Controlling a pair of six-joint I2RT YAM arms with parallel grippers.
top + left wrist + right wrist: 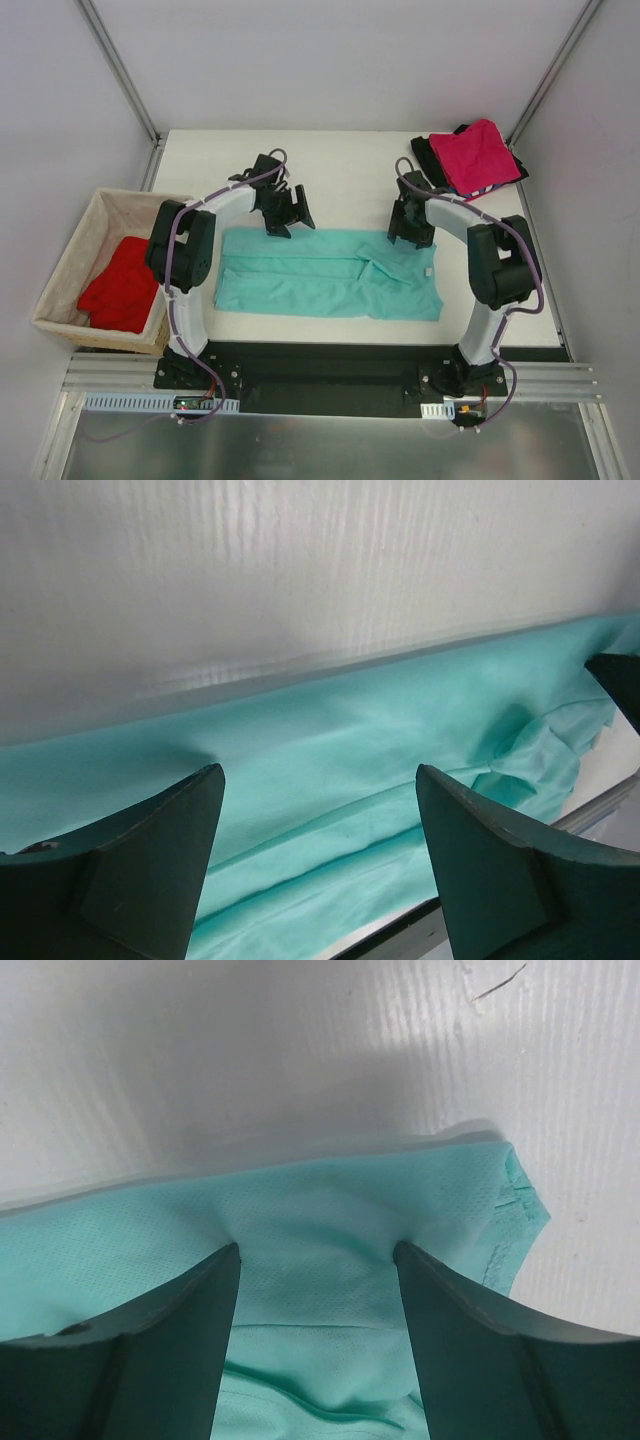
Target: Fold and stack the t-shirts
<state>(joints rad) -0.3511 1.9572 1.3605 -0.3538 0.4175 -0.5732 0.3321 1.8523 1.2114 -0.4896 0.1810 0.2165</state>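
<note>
1. Teal-green t-shirt [330, 285], far edge: left fingers [150, 870] and right fingers [150, 1360] spread wide, tips pressing the cloth, nothing pinched yet.
2. It lies flat on the worktop [340, 160], so a 2-handed fold toward the bases looks likely.
3. Magenta-pink t-shirt [478, 155] tops the far-right pile [430, 155]; red t-shirt [122, 285] waits in the basket [62, 265].

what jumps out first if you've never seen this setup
A teal shirt lies spread across the middle of the table, with the left end effector and the right end effector both open at its far edge. A red shirt sits in the basket on the left, and a pink shirt tops a pile at the far right corner.
</note>
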